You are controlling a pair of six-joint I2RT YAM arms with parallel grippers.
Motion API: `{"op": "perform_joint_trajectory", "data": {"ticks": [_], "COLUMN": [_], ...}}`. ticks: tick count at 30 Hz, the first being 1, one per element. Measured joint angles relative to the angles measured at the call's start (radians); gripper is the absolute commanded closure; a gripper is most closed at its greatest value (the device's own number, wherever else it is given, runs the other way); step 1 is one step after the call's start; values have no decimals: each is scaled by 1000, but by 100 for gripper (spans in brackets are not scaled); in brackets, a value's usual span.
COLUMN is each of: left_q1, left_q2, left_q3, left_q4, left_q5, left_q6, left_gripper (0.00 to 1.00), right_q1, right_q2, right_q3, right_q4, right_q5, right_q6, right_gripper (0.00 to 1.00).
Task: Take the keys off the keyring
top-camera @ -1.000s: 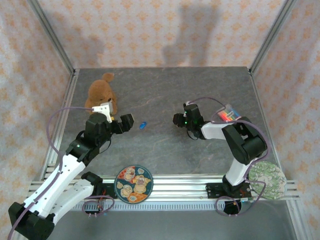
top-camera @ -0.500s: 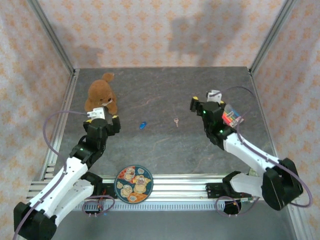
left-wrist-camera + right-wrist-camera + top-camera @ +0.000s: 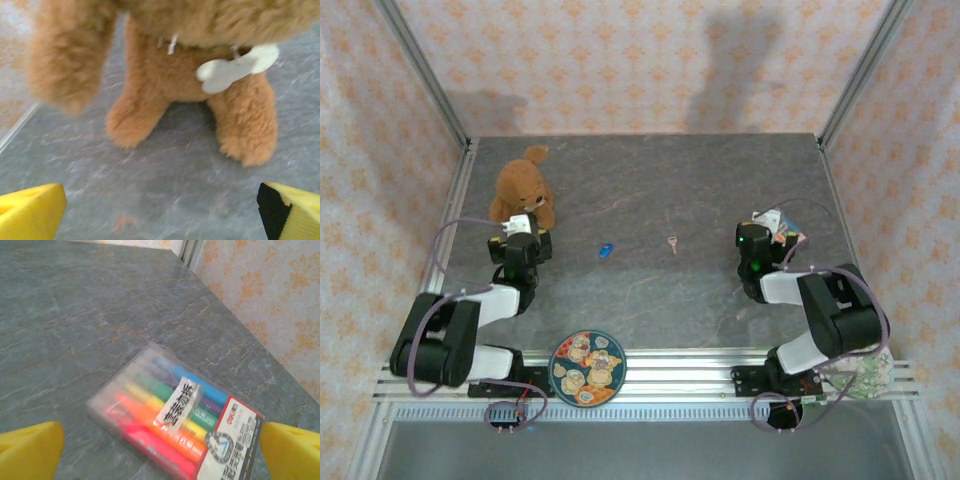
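Step in hand, as I judge it: the end of the separation, or a pause just after it. One key (image 3: 672,242) lies flat on the bare table (image 3: 720,170) near its middle, touched by nothing. A small blue piece (image 3: 605,250) lies to its left, clearly apart from it. It is too small to tell whether it is the ring, a fob, or whether another key hangs on it. Both arms sit folded close to their bases, well away from the key. The left gripper (image 3: 160,212) has its jaws spread wide and empty, with the yellow fingertips (image 3: 30,210) at the frame corners. It faces the legs of the teddy bear (image 3: 190,75), just short of them. The right gripper (image 3: 160,450) is likewise wide and empty, hovering over a clear pack of markers (image 3: 175,435) at the table's right side. The plate (image 3: 587,368) rests on the front rail and plays no part here. Next move, by my reading, depends on the blue piece. If it carries more keys, one arm must pin it while the other works a thin key off. That calls for narrow jaws, a low flat approach and a fine grip, since the parts are tiny and slide easily on the stone. If it carries none, nothing remains to do.
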Motion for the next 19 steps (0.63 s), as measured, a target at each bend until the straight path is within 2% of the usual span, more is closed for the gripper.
{"op": "perform_joint_trajectory", "data": {"ticks": [2,4,7,11,19], "left_q1": [4,4,5,11,17], "left_q2": [134,162,148,143,144], "left_q3": [-27,-45,-19,53,57], "left_q4": [206,206,222,214,210], "left_q5": [41,80,99,67,33], "left_q6": [30,46,55,43,30], "left_gripper": [0,0,0,0,0], "right_q1": [-62,-125,-168,-173,-189], "right_q2": [-5,14,30,33,33], "right_q3": [-16,-48,-40,-21,3], "right_q4": [52,151,122,114,87], "right_q5": [-107,-233,-348,-397,-447], "right_q6": [6,6,19,37,56], "right_gripper": [1,1,1,1,1]}}
